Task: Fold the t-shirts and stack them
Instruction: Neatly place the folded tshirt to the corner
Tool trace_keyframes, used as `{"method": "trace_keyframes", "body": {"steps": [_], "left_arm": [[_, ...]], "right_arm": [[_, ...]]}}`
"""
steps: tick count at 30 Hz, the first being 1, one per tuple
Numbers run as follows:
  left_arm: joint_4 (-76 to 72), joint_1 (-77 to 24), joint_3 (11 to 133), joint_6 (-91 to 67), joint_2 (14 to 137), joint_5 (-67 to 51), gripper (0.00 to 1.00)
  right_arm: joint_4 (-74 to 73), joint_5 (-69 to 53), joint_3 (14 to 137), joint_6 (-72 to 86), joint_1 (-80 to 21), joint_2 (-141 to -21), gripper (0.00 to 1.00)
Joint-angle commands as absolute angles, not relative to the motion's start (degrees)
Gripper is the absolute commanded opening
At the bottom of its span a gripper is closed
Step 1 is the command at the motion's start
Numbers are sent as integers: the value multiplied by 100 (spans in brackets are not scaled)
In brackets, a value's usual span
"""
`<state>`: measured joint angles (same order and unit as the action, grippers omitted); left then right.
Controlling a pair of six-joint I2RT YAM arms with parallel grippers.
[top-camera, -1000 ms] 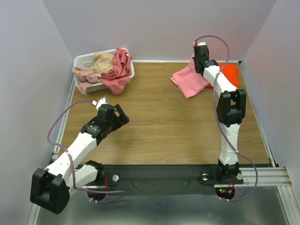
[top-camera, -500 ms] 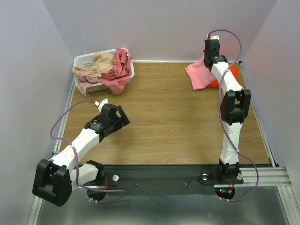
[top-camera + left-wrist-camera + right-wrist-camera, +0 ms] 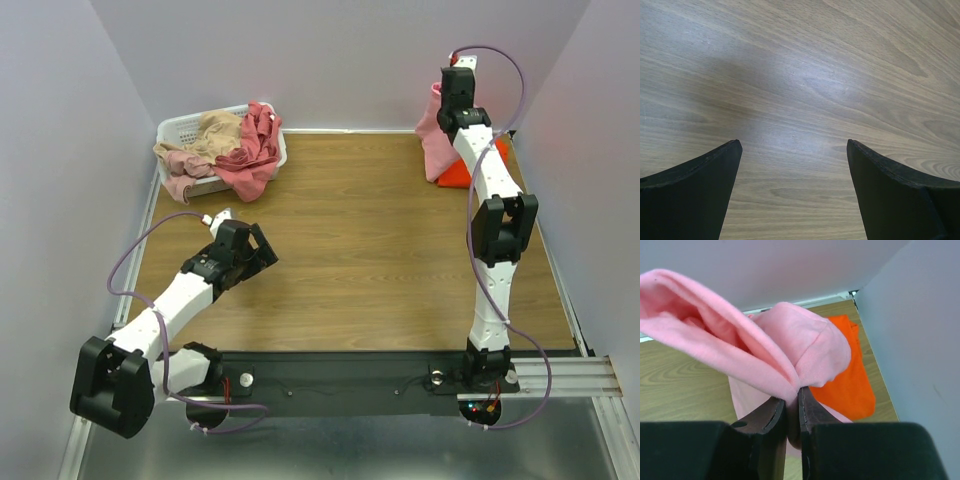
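The right hand [image 3: 792,394] is pinched shut on a fold of the pink t-shirt [image 3: 805,342], holding it up at the far right corner of the desk [image 3: 350,240] — the cloth hangs over the orange t-shirt [image 3: 846,375] lying flat there. The left hand [image 3: 792,145] hovers wide open above the wood, holding nothing. Other t-shirts [image 3: 235,150] are heaped in the white basket [image 3: 172,128] at the far left.

Most of the orange t-shirt [image 3: 453,178] lies hidden behind the pink t-shirt [image 3: 435,140] (and the right arm [image 3: 486,168]).
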<state>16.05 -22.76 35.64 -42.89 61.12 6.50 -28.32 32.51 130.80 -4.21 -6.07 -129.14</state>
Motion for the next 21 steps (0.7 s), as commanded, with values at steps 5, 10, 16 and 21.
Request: {"method": "trace_keyframes", "body": {"steps": [5, 10, 16, 21], "left_arm": [[1433, -2285, 3771, -4228, 6267, 686, 98], [1354, -2285, 3735, -4228, 6381, 598, 98], [1292, -2285, 3718, -4228, 6486, 563, 98], [1230, -2285, 3718, -4228, 6627, 527, 98]], "right_arm": [[-2558, 3612, 13412, -185, -510, -12727, 0], [-2549, 3613, 13412, -70, -343, -12657, 0], [-2558, 3358, 13342, -18, -176, -12621, 0], [-2558, 3033, 13184, 289, -26, -12700, 0]]}}
